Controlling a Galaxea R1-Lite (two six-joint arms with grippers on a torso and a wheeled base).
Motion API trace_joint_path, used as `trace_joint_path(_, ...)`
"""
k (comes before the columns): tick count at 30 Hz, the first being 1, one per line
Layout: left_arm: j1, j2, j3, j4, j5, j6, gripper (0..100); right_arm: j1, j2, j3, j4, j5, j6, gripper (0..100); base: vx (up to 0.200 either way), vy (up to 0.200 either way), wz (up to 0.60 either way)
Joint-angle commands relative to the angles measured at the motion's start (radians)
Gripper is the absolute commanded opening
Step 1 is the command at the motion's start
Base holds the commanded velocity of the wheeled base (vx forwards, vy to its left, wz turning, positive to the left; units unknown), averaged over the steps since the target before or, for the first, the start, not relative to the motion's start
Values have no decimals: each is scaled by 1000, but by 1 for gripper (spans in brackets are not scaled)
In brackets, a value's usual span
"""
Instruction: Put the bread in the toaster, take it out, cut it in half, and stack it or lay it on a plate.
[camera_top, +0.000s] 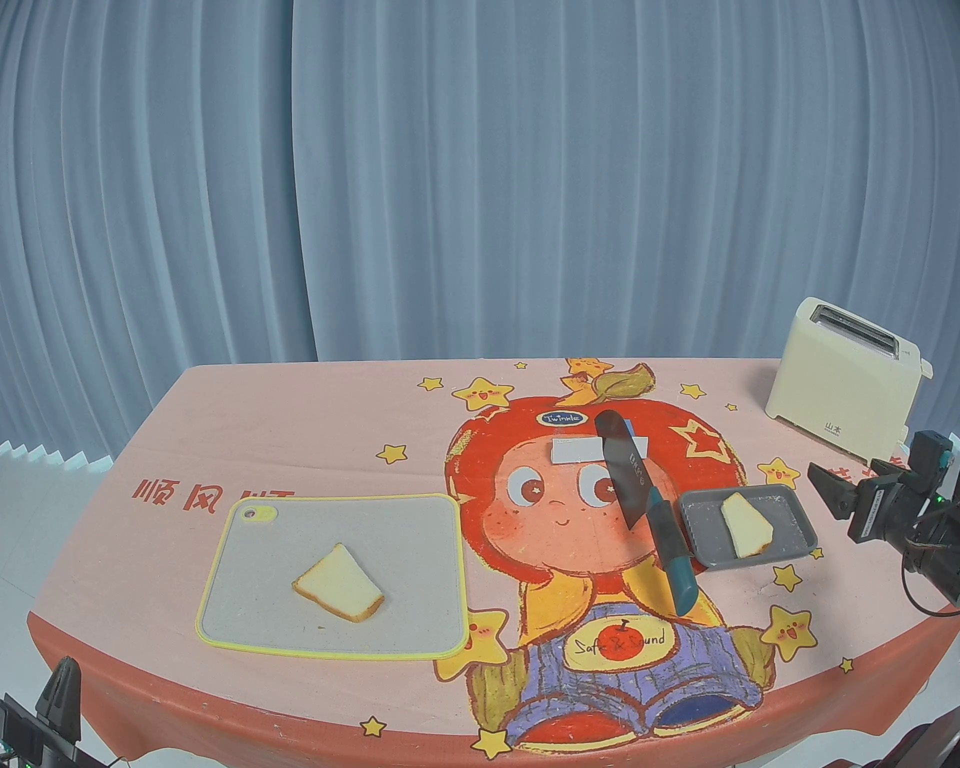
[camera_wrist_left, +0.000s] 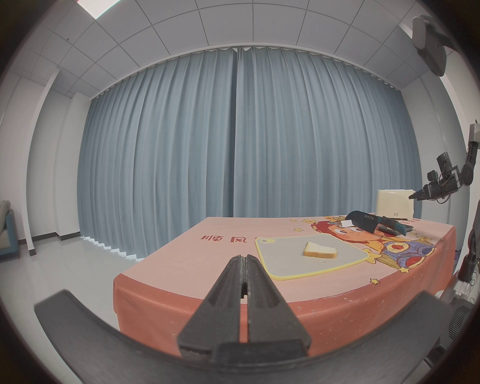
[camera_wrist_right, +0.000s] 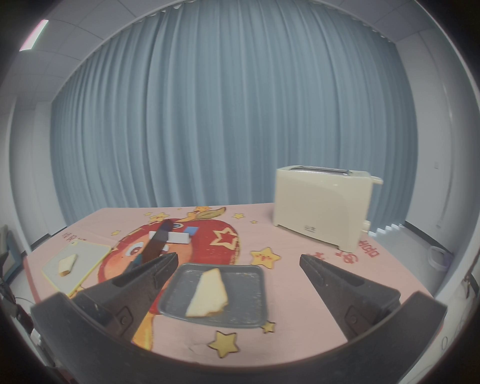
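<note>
Bench (camera_top: 300, 440): covered by a pink cartoon-print cloth, with a blue-grey curtain (camera_top: 480, 180) behind it.
Cutting board (camera_top: 400, 540): grey with a yellow rim, lying flat at lower left of the head frame near the bench's front edge.
Bread half A (camera_top: 338, 583): a wedge-shaped slice lying flat on the cutting board, a little below its centre and apart from the rim.
Plate (camera_top: 790, 505): a grey rectangular tray at right of centre in the head frame, below the toaster.
Bread half B (camera_top: 746, 524): a wedge lying inside the plate, pointed end toward the far side.
Knife (camera_top: 645, 505): dark blade and teal handle, flat on the cloth and diagonal. The blade crosses a white card (camera_top: 575, 450), and the handle lies just beside the plate's left edge; I cannot tell whether they touch.
Toaster (camera_top: 845, 378): cream, upright at upper right of the head frame, slots facing up, apart from the plate.
Left tool (camera_wrist_left: 244, 265): fingers pressed together with nothing between them. It sits at the lower left corner of the head frame, off the bench's front edge and well apart from the cutting board.
Right tool (camera_wrist_right: 237, 260): fingers spread wide and gripping nothing. It sits at the right edge of the head frame, near the plate but not touching it.
</note>
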Motion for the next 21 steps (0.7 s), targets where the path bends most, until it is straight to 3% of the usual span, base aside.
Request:
trace_joint_path(1, 0, -16, 18, 0, 0, 0, 0, -100, -53, 45, -5, 2, 2, 100, 0, 0, 0)
trace_joint_path(9, 0, -16, 18, 0, 0, 0, 0, -193, -93, 74, -5, 2, 3, 100, 0, 0, 0)
trace_joint_path(21, 0, -16, 18, 0, 0, 0, 0, -200, -250, 119, 10, 3, 8, 100, 0, 0, 0)
